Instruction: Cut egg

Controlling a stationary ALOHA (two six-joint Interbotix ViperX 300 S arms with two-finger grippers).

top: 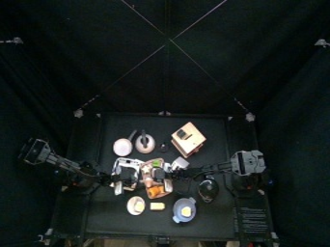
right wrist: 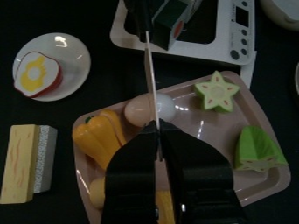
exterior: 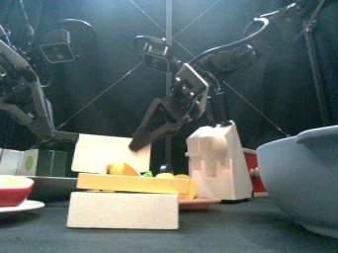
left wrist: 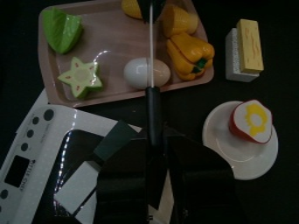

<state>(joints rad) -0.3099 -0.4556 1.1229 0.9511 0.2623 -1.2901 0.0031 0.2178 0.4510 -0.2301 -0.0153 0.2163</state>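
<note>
A white egg (left wrist: 142, 72) lies on a pink tray (left wrist: 70, 96) with a green piece (left wrist: 61, 31), a pale star (left wrist: 79, 75) and a yellow pepper (left wrist: 187, 48). A knife (left wrist: 149, 44) lies across the egg, seen edge-on. My left gripper (left wrist: 149, 140) is shut on its black handle. In the right wrist view the blade (right wrist: 152, 83) runs over the egg (right wrist: 142, 109) into my right gripper (right wrist: 156, 140), whose jaws are shut around its far end. In the top view my right gripper is over the tray (top: 154, 178) and my left over a white toy stove.
A white toy stove lies beside the tray. A plate with a red and yellow toy (left wrist: 251, 122) and a yellow-and-white block (left wrist: 246, 48) lie on the other side. A blue bowl (top: 184, 209), a box (top: 190, 138) and small dishes (top: 123, 147) surround the tray.
</note>
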